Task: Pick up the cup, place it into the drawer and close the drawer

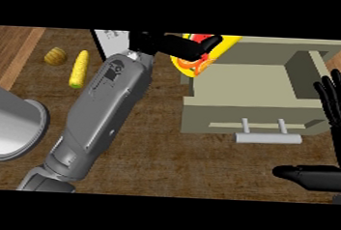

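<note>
My left hand point(157, 42) reaches to the top of the head view, its grey forearm running up from the lower left. Its fingers and thumb are curled round a yellow cup point(195, 65) with a red and orange print. The cup is tilted and hangs over the back left corner of the open beige drawer point(246, 86). The drawer's front panel carries a pale bar handle point(267, 137). Near the right edge, beside the drawer, my right hand point(337, 102) rests open with its fingers up, touching nothing.
A corn cob point(78, 68) and a small yellow-brown fruit point(55, 57) lie at the upper left. A large grey pot point(12, 124) stands at the left edge. Behind the forearm shows a white object point(109, 37). The beige cabinet body point(290, 46) sits behind the drawer.
</note>
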### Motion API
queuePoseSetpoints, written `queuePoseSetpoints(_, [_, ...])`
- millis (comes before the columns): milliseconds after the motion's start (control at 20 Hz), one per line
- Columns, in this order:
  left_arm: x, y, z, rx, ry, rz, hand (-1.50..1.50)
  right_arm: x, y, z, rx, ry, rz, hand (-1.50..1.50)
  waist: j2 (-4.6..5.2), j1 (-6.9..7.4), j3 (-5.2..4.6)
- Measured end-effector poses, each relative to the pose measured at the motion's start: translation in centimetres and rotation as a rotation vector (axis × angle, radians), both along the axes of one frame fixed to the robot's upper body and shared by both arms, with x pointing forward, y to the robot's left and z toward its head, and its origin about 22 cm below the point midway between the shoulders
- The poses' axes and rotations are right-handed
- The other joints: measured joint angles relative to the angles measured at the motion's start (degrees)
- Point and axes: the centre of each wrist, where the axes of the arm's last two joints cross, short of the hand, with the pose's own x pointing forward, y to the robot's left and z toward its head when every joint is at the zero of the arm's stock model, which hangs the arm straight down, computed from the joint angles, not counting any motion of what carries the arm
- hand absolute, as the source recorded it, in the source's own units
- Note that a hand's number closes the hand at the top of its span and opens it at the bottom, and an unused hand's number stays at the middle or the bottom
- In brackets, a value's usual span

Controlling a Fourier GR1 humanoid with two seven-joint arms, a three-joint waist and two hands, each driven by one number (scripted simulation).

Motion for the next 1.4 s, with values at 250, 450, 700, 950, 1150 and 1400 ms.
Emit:
queuePoseSetpoints(250, [1.0, -1.8, 0.5, 0.01, 0.067, 0.0, 1.5, 0.3, -0.3, 0.3, 0.0, -0.005, 0.003, -1.5, 0.14, -0.29, 0.0])
queuePoseSetpoints(450, [1.2, -2.7, -0.3, 0.034, 0.108, 0.012, 1.5, 0.7, -0.2, 0.1, -0.003, -0.007, 0.008, -1.5, 0.18, -0.5, 0.0])
queuePoseSetpoints(700, [1.1, -3.9, -1.5, 0.084, 0.136, 0.027, 1.5, 0.6, -0.3, 0.1, -0.004, -0.003, 0.023, -1.5, 0.38, -1.71, 0.0])
queuePoseSetpoints(950, [1.2, -4.2, -2.9, 0.14, 0.171, 0.049, 1.5, 0.5, 0.2, 0.0, -0.002, -0.009, 0.029, -1.5, 0.53, -2.23, 0.02])
queuePoseSetpoints(1150, [0.8, -4.7, -3.9, 0.226, 0.191, 0.064, -1.5, 1.2, 0.4, 0.5, -0.006, -0.012, 0.038, -1.5, 0.65, -2.69, 0.04])
queuePoseSetpoints(1400, [0.4, -5.1, -5.0, 0.315, 0.218, 0.063, -1.5, 1.5, 0.0, 0.4, -0.012, -0.014, 0.049, -1.5, 0.8, -3.24, 0.05])
